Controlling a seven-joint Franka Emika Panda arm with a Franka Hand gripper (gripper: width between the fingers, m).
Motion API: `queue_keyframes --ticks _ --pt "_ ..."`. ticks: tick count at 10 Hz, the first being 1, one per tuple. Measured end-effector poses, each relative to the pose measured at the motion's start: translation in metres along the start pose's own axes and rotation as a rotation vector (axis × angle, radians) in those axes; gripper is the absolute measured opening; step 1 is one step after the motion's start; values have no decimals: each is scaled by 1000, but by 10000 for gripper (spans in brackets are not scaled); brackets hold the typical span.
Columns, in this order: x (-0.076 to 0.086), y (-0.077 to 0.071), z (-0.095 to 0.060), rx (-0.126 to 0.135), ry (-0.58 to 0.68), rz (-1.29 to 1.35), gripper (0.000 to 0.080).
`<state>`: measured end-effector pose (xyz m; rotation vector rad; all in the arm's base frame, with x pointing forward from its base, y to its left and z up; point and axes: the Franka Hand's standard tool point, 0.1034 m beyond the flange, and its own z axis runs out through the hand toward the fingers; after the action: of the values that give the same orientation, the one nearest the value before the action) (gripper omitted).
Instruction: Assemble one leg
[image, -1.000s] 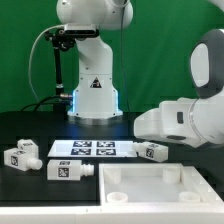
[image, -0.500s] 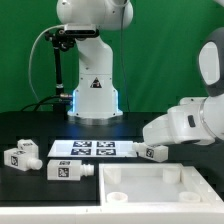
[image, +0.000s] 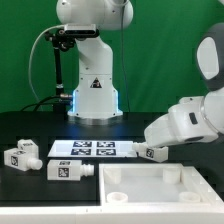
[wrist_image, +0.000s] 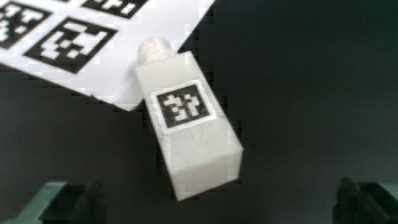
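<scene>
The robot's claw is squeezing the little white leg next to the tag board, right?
No, not squeezing. The wrist view shows the gripper open, fingers wide apart, with the leg lying free on the table next to the marker board.

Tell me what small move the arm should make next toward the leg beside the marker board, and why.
Probably ease the open gripper along the leg until its tagged middle sits between the fingers, before any descent. Right now only the leg's plain end lies near that line, and nothing is gripped.
</scene>
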<state>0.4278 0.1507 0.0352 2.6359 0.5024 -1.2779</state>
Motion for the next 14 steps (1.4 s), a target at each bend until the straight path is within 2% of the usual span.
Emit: queue_keyframes --ticks 2,3,5,8,12,14 --pt "-9 -2 24 3 29 -4 649" --pt "-10 -1 29 3 22 0 649" --pt "-7 5 27 12 21 13 649" --pt "5 14 28 -4 -54 62 649" --pt "6 12 45 -10 -106 138 649" --pt "4 6 43 -14 -103 152 649"
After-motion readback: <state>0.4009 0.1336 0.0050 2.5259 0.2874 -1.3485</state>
